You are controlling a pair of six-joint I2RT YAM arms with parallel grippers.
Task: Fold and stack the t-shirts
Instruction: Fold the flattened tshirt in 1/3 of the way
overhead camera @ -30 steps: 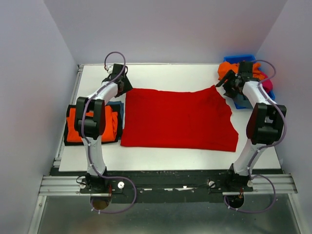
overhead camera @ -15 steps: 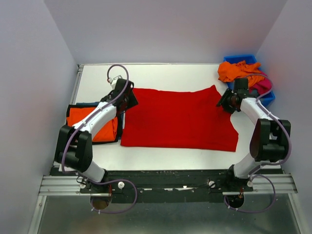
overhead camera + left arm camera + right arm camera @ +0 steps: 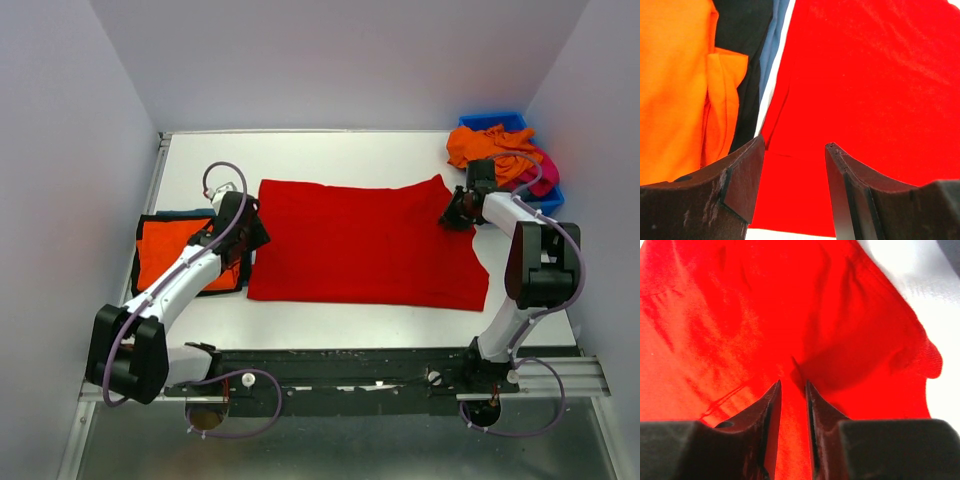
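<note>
The red t-shirt (image 3: 365, 245) lies spread nearly flat across the middle of the white table (image 3: 330, 155), its far right corner drawn up into a small peak. The right gripper (image 3: 452, 218) is over the shirt's right part, on the near side of that corner. In the right wrist view its 2 fingers (image 3: 769, 410) are drawn close together with a gap still between them and no cloth pinched yet, and creases fan out from the tips. The left gripper (image 3: 247, 228) is at the shirt's left edge, about midway along it. In the left wrist view its jaws are spread apart and hold nothing, with red cloth showing in the gap. 1 fingertip (image 3: 747, 172) is over the hem and the other is further in over the shirt; whether the tips touch the cloth cannot be told. Just left of that edge, across a thin strip of bare table, is a stack with a folded orange t-shirt (image 3: 175, 255) on top, a black layer (image 3: 747, 55) and a blue-grey layer (image 3: 774, 45) showing under it at the side nearest the red shirt. At the far right corner of the table stands a blue bin (image 3: 500, 119) holding a crumpled orange shirt (image 3: 485, 143) and a magenta shirt (image 3: 540, 170).
</note>
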